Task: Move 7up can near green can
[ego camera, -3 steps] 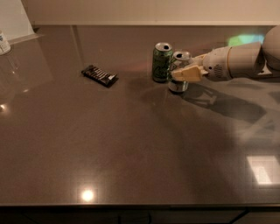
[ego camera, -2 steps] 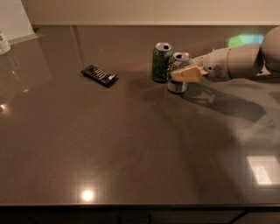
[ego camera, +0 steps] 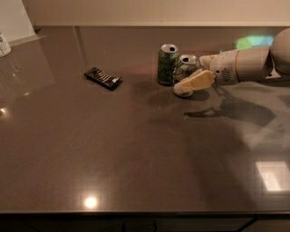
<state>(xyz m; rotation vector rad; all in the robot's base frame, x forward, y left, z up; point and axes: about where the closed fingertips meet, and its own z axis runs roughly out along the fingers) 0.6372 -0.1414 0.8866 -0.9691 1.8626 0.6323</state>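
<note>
Looks like a kitchen: dark grey polished stone counter (ego camera: 136, 158) against a pale wall (ego camera: 136, 11), cream gripper (ego camera: 189, 78) at its far right.

A: Green can (ego camera: 168, 65). Note it.
B: Upright, toward the back of the countertop (ego camera: 136, 158), right of centre. Dark green body, faint pale markings, silver top with the mouth open.
A: 7up can (ego camera: 188, 59)?
B: Upright, just beside the green can on the camera's right. Can't tell if they touch. Silver top shows. The paler label is mostly hidden.
A: Gripper (ego camera: 190, 80)?
B: At the 7up can, reaching in from the right and covering its lower front.
</note>
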